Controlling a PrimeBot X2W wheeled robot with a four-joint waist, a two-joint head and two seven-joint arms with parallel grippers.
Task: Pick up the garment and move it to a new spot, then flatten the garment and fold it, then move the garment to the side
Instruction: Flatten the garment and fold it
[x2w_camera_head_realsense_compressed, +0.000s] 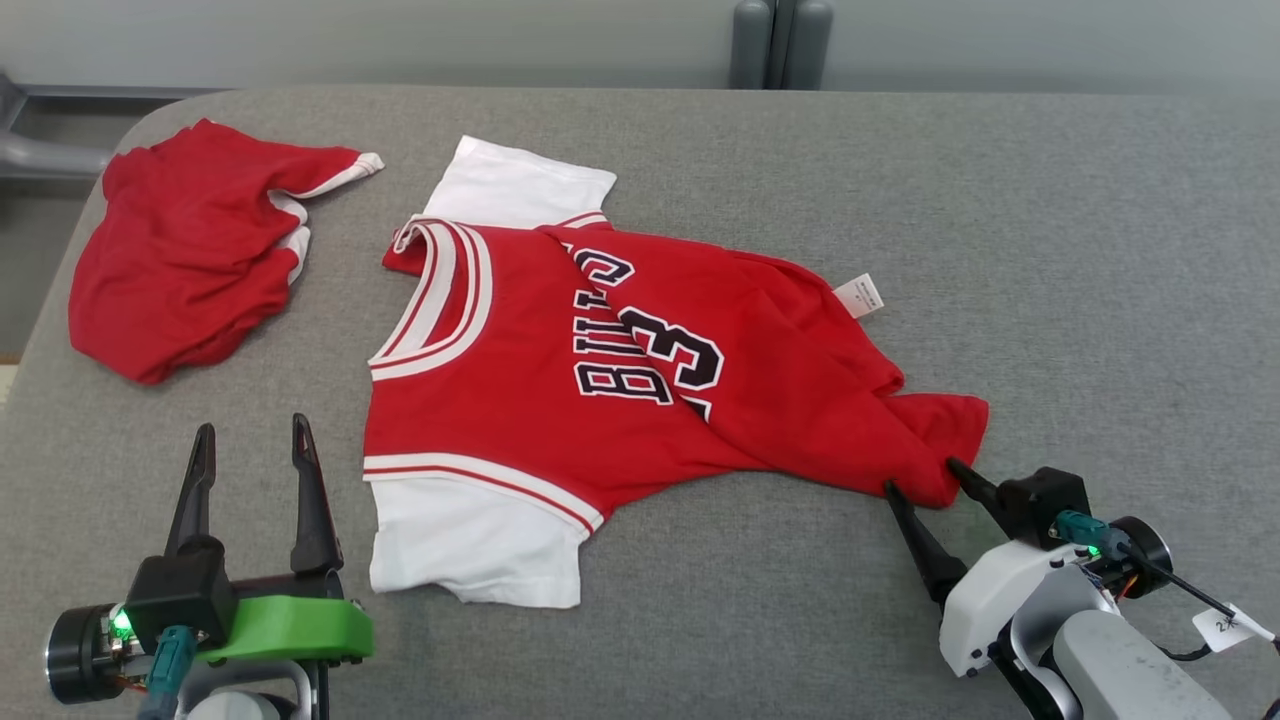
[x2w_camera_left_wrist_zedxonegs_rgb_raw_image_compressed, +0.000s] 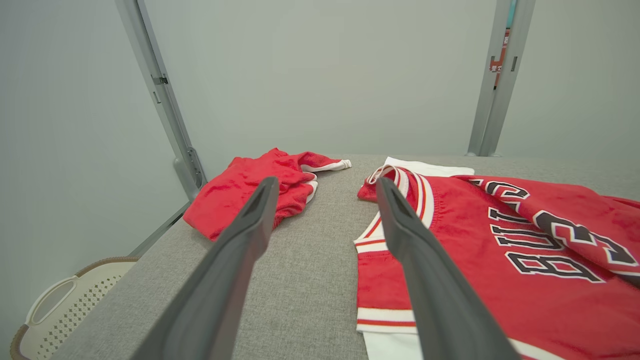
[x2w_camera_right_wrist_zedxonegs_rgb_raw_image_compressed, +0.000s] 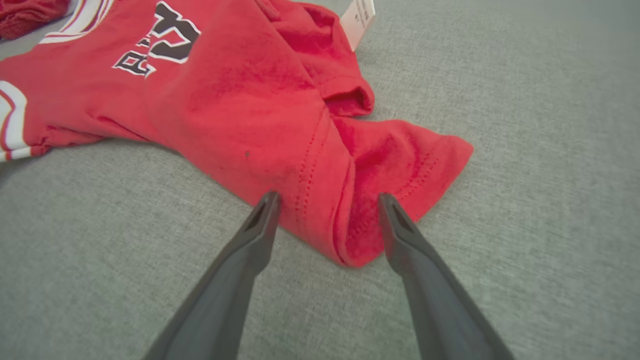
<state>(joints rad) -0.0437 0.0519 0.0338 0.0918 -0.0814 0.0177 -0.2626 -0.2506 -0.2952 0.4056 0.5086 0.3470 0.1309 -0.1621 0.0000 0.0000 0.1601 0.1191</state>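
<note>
Jersey (x2w_camera_head_realsense_compressed: 600, 380) sits mid-frame on the counter (x2w_camera_head_realsense_compressed: 1050, 250), hem corner (x2w_camera_head_realsense_compressed: 945, 435) bunched lower right. Our right end effector (x2w_camera_head_realsense_compressed: 921, 475) straddles it, spread wide, nothing pinched. We should close low on both layers, then pull outward. Left end effector (x2w_camera_head_realsense_compressed: 252, 427) wide, idle.

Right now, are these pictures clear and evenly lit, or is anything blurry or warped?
Head view: soft, even light, with the lettering on the jersey crisp. Left wrist view: the wide lens splays the wall posts outward, and the fingers of the left gripper look oversized and soft. Right wrist view: the jersey's hem stitching is sharp between the fingers of the right gripper.
</note>
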